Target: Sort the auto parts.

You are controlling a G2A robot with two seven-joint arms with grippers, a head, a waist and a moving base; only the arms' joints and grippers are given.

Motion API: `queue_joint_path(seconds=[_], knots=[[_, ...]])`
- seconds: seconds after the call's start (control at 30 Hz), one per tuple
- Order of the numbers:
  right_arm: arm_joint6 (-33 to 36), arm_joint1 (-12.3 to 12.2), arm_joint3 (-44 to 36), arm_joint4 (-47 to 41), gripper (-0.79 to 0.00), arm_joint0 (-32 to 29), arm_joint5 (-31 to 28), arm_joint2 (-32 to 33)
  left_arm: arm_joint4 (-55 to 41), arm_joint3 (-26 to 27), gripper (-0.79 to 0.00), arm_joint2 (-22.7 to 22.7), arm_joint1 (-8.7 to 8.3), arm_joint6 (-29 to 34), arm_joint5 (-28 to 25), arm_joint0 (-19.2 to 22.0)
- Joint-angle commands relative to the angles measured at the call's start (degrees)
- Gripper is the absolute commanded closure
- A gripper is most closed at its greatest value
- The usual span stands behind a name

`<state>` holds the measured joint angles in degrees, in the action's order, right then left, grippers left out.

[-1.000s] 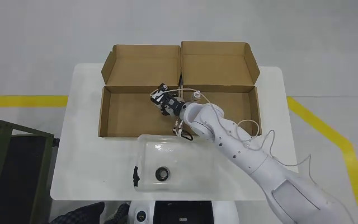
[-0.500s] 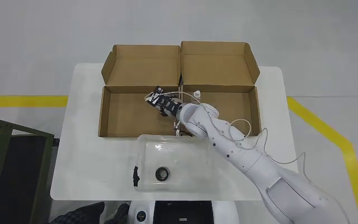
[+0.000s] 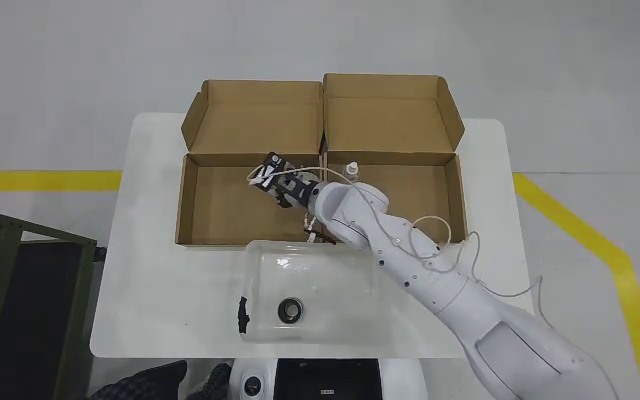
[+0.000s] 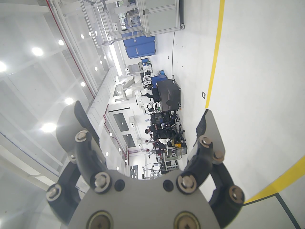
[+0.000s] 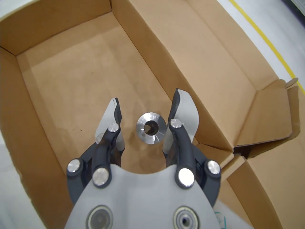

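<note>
Right claw (image 5: 146, 101) is spread moderately wide and nothing is gripped. The metal bushing (image 5: 150, 127) is seen lying free between the fingers, touched by neither, apparently resting on the floor of the left cardboard box (image 5: 71, 72). The drop-off step is judged done for this part. Next, a straight lift out of the box is called for, clearing the box wall, then a pick from the clear bin (image 3: 340, 295), where a black ring (image 3: 291, 310) is left and a black clip-like part (image 3: 241, 314) is seen at the bin's edge. The right cardboard box (image 3: 430, 190) is likely meant for one of them. The right arm is stretched diagonally from the near right across the right box, with the wrist angled down over the left box (image 3: 215, 205) on the bench (image 3: 150, 250). Left claw (image 4: 143, 109) is held wide apart, empty, pointed out at the room.
</note>
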<state>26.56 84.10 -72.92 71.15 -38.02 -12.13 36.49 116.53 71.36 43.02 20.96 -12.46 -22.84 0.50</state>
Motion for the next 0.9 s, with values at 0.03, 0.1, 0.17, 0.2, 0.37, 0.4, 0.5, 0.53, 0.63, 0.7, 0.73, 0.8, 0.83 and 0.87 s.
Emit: queue_joint_path(seconds=[0.03,0.1,0.17,0.2,0.37,0.4,0.5,0.53,0.63,0.7,0.73,0.8,0.83,0.87], knots=[[0.57,-0.85,-4.98,1.04,-0.391,-2.10,-1.21,1.91,0.00,0.00,-0.785,0.00,0.00,0.00,0.00,0.00],[0.72,-1.55,-8.39,1.59,-0.391,-3.84,-3.05,3.33,0.00,0.00,-0.785,0.00,0.00,0.00,0.00,0.00],[0.91,-2.29,-11.72,2.09,-0.391,-5.76,-5.19,4.80,0.00,0.00,-0.785,0.00,0.00,0.00,0.00,0.00],[1.00,-2.68,-13.29,2.53,-0.391,-6.66,-6.55,5.53,0.00,0.00,-0.785,0.00,0.00,0.00,0.00,0.00],[0.95,-4.62,-21.52,3.70,-0.391,-12.41,-12.88,9.15,0.00,0.00,-0.785,0.00,0.00,0.00,0.00,0.00],[1.13,-5.05,-23.15,4.18,-0.388,-13.62,-14.29,9.94,0.00,0.00,-0.785,0.00,0.00,0.00,0.00,0.00],[1.11,-6.34,-27.82,6.07,-0.388,-17.73,-17.47,12.43,0.00,0.00,-0.785,0.00,0.00,0.00,0.00,0.00],[1.06,-6.76,-29.25,6.67,-0.388,-19.08,-18.50,13.35,0.00,0.00,-0.785,0.00,0.00,0.00,0.00,0.00],[0.51,-7.96,-33.07,8.40,-0.397,-23.25,-21.68,15.87,0.00,0.00,-0.785,0.00,0.00,0.00,0.00,0.00],[0.29,-8.75,-35.12,10.06,-0.403,-25.94,-23.57,17.57,0.00,0.00,-0.785,0.00,0.00,0.00,0.00,0.00],[0.07,-9.12,-35.99,10.79,-0.416,-27.26,-24.46,18.38,0.00,0.00,-0.785,0.00,0.00,0.00,0.00,0.00],[-0.47,-9.83,-37.51,12.29,-0.437,-29.87,-26.10,19.97,0.00,0.00,-0.785,0.00,0.00,0.00,0.00,0.00],[-0.70,-10.15,-38.20,12.90,-0.453,-31.12,-26.76,20.70,0.00,0.00,-0.785,0.00,0.00,0.00,0.00,0.00],[-0.90,-10.45,-38.85,13.40,-0.456,-32.37,-27.32,21.38,0.00,0.00,-0.785,0.00,0.00,0.00,0.00,0.00]])
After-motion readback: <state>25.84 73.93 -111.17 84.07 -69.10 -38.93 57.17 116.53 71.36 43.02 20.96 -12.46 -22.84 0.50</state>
